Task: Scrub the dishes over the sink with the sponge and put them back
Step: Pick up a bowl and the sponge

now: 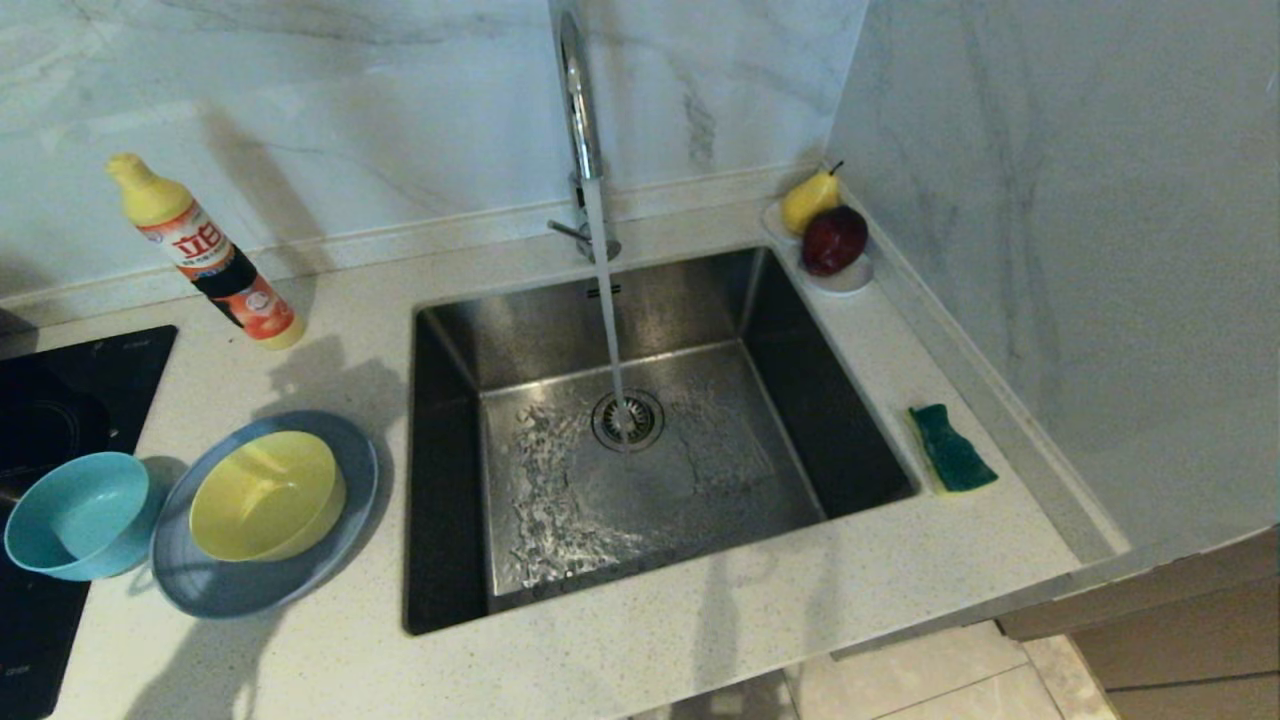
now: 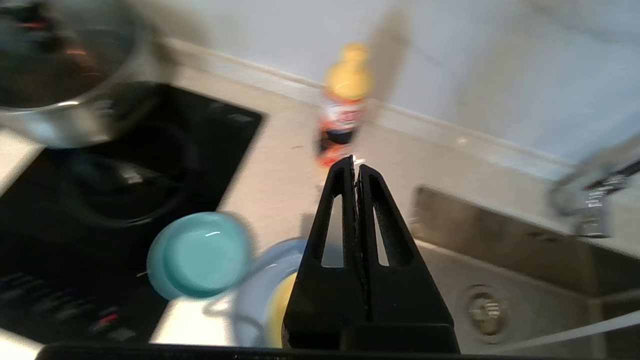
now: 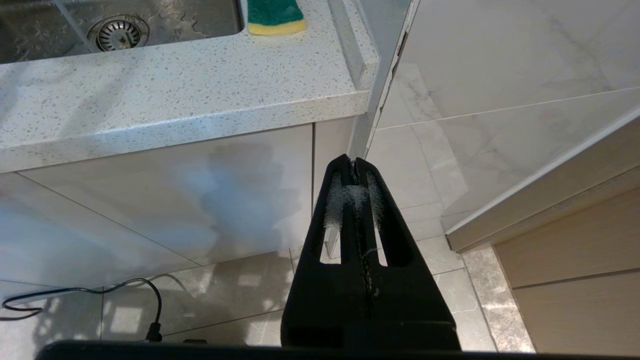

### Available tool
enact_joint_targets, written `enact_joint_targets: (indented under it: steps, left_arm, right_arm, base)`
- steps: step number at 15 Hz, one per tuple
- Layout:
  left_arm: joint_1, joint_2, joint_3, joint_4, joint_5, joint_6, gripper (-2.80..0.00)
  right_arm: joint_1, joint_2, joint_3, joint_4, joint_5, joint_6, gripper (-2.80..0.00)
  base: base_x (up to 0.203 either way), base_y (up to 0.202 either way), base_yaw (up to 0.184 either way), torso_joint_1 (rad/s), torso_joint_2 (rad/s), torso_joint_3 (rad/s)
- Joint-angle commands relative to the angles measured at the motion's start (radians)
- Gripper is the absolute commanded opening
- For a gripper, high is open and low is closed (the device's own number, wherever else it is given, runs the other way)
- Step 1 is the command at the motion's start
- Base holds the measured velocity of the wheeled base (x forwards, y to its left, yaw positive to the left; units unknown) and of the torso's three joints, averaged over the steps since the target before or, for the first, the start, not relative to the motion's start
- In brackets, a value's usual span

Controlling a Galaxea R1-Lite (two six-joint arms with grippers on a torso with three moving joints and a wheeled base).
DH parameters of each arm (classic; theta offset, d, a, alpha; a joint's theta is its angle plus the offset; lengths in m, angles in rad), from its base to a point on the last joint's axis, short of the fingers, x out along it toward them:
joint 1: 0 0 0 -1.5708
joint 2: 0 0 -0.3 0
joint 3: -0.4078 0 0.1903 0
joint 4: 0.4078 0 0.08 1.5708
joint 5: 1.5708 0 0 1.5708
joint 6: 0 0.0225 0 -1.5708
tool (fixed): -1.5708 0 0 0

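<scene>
While water runs from the chrome faucet (image 1: 579, 110) onto the drain strainer (image 1: 628, 419), the sink (image 1: 455, 480) is seen set into the speckled surface (image 1: 700, 640), holding no dishes. The yellow bowl (image 1: 266, 495) is seen sitting inside the grey-blue plate (image 1: 200, 590), which lies on the surface just beside the sink, on the side toward the cooktop. The teal-blue bowl (image 1: 76, 514) is placed on the far side of the plate from the sink, touching or nearly touching the plate's rim and partly over the edge of the black cooktop (image 1: 60, 400). The sponge (image 1: 951, 448) is laid green face up on the surface at the opposite side of the sink, close to the basin edge and near the side wall. A detergent bottle (image 1: 205, 252) stands tilted behind the plate, near the back wall. A small white dish (image 1: 848, 279) carrying a pear (image 1: 808, 200) and a dark red apple (image 1: 834, 240) is set at the back corner of the sink on the sponge's side.

The left gripper (image 2: 355, 162) is held in the air outside the head camera's view, its jaws pressed together with nothing between them. The right gripper (image 3: 354, 161) is parked below the surface's front edge, in front of the cabinet, pointed toward the floor; its jaws are likewise closed and nothing is gripped.
</scene>
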Motion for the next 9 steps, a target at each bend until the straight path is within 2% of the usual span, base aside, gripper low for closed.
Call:
enact_joint_targets:
  steps: [1,3,6,9]
  left_arm:
    - [0.003,-0.110,0.051,0.008,0.053,0.020,-2.80]
    - [0.002,-0.202,0.149,0.010,0.065,0.032,-2.80]
    - [0.002,-0.375,0.415,-0.020,0.058,0.064,-2.80]
    - [0.072,-0.569,0.578,-0.024,-0.042,0.077,-2.80]
  right_arm:
    - [0.000,0.000,0.000,0.000,0.000,0.000,-2.80]
    - [0.000,0.000,0.000,0.000,0.000,0.000,-2.80]
    - [0.000,0.000,0.000,0.000,0.000,0.000,-2.80]
    - [0.000,-0.002,0.000,0.000,0.000,0.000,-2.80]
  base:
    - [0.000,0.000,0.000,0.000,0.00,0.000]
    - [0.000,0.000,0.000,0.000,0.00,0.000]
    - [0.000,0.000,0.000,0.000,0.00,0.000]
    - [0.000,0.000,0.000,0.000,0.00,0.000]
